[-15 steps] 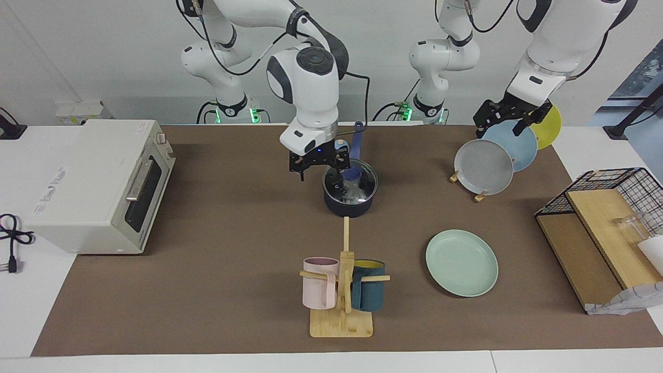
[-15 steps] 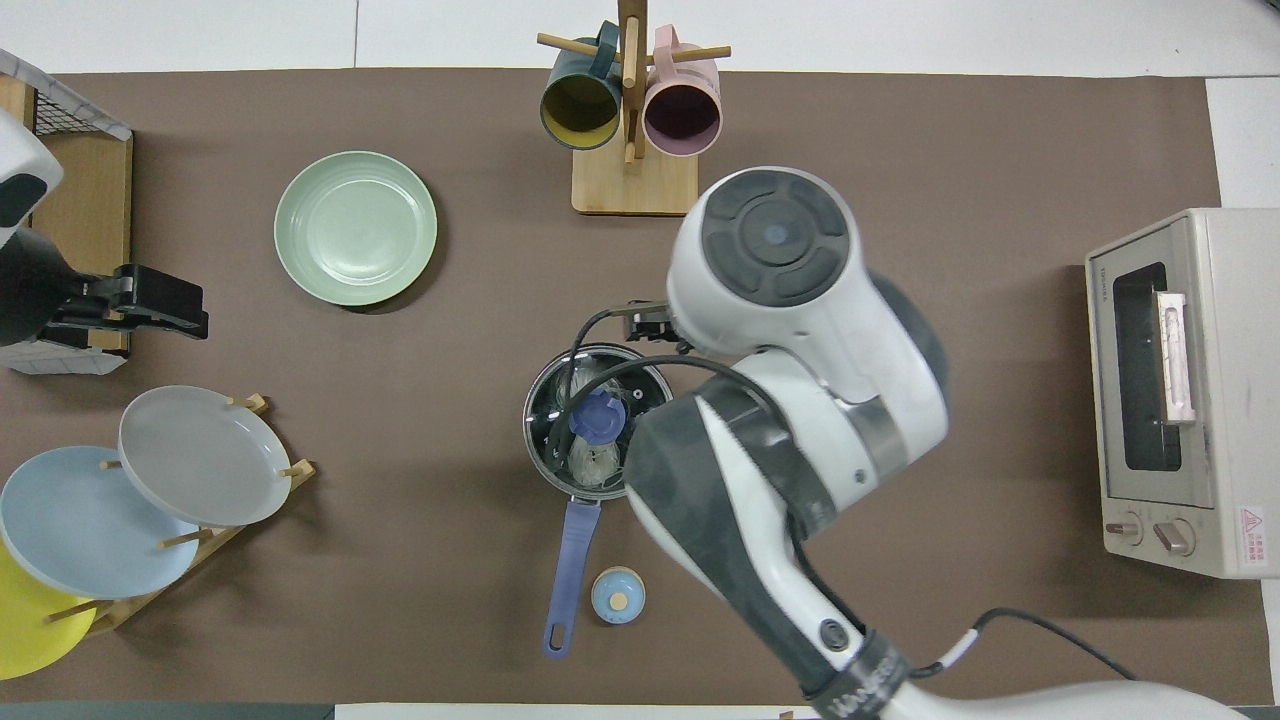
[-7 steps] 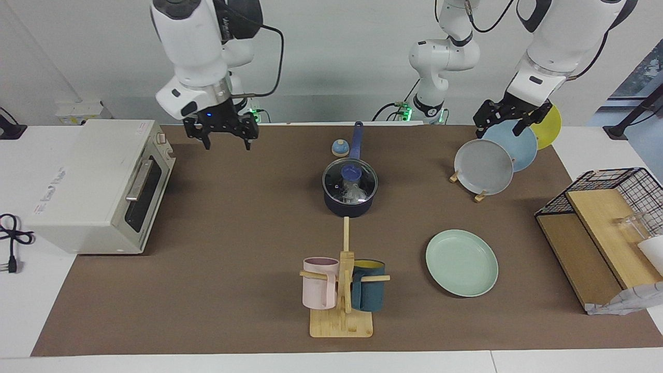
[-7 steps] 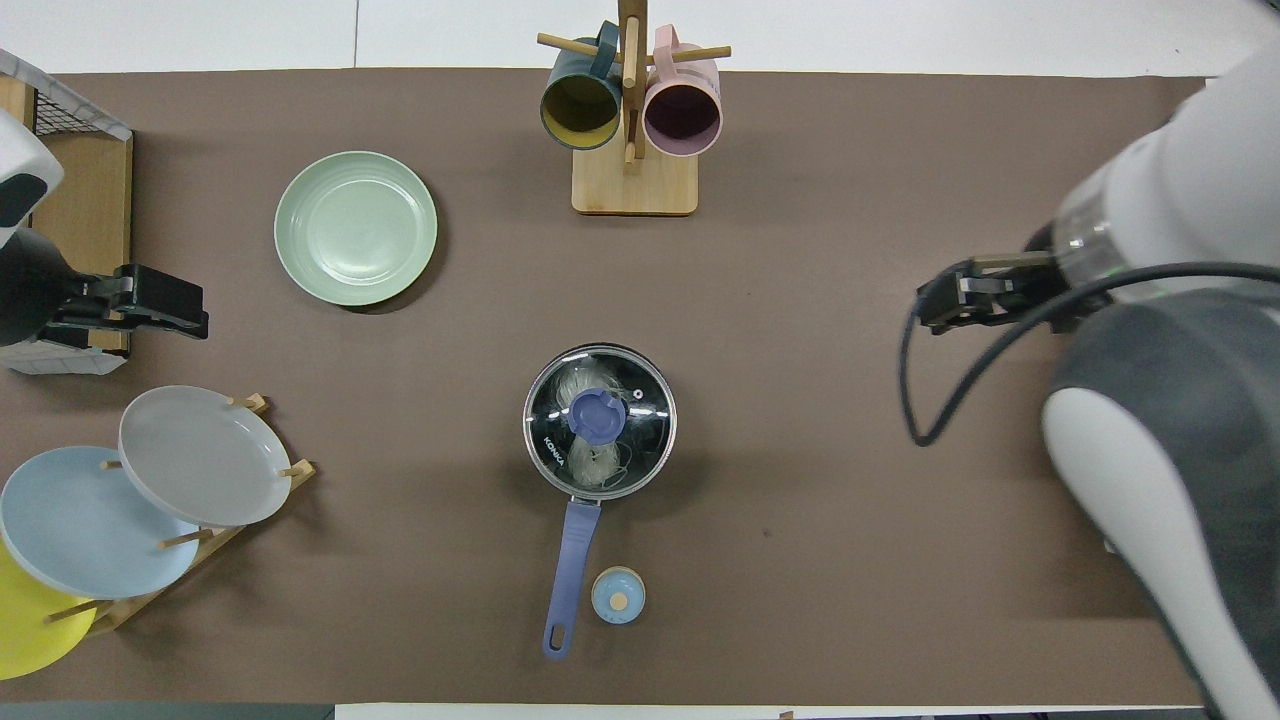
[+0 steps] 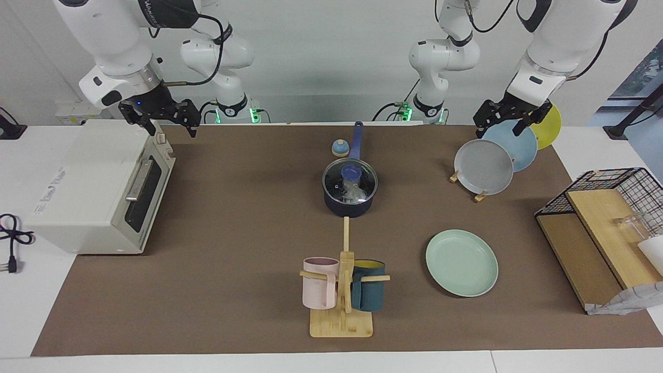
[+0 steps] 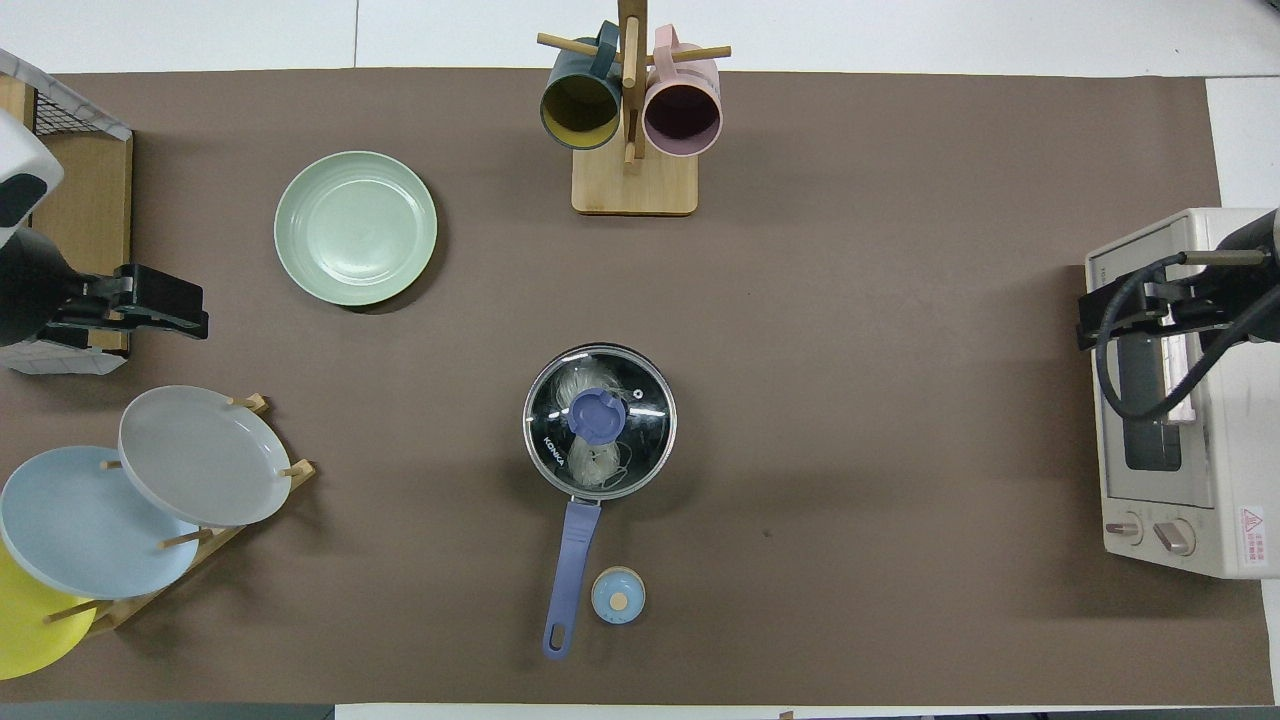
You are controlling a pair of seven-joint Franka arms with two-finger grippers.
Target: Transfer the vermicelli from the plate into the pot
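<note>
At the middle of the brown-covered table [image 5: 233,248] I see the small dark navy saucepan [image 5: 348,203] with its long blue handle, capped by a round glass lid with a blue knob [image 6: 598,415]; the tangle of thin white vermicelli [image 6: 592,460] lies inside it, under the glass. My right pincer [image 5: 159,120] hangs with its fingers spread over the white toaster oven [image 5: 93,191] at that arm's end, well apart from the pot. My left pincer [image 5: 510,120] waits, also spread, over the wooden rack of grey, light-blue and yellow plates [image 5: 484,167]. Well apart from both pincers, the round pale mint-green plate [image 5: 461,262] sits bare beside the wooden mug stand [image 5: 342,290].
</note>
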